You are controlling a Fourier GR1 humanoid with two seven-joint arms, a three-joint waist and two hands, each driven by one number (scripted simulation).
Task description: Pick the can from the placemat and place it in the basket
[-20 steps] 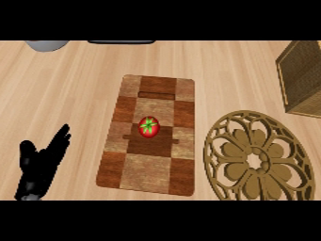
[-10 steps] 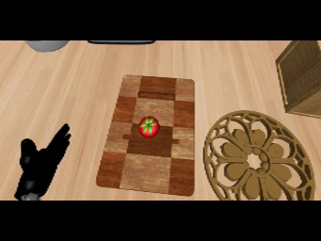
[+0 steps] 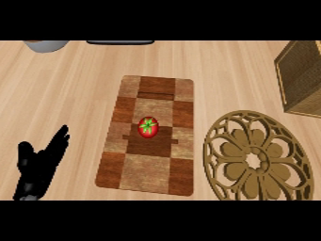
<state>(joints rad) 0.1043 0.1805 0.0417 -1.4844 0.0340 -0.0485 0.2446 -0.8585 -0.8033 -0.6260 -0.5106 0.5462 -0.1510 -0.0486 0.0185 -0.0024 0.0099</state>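
Note:
A small red can (image 3: 148, 127) with a green star-shaped top stands near the middle of a brown checkered placemat (image 3: 151, 162) on the wooden counter. My left hand (image 3: 39, 168) shows at the lower left, left of the placemat and apart from it, fingers straight and pointing up. A woven basket (image 3: 308, 80) sits at the right edge, partly cut off. My right hand does not show.
A round openwork wooden trivet (image 3: 258, 161) lies right of the placemat at the lower right. At the top edge a grey bowl-like object (image 3: 46, 45) and a dark flat object (image 3: 120, 42) are partly visible.

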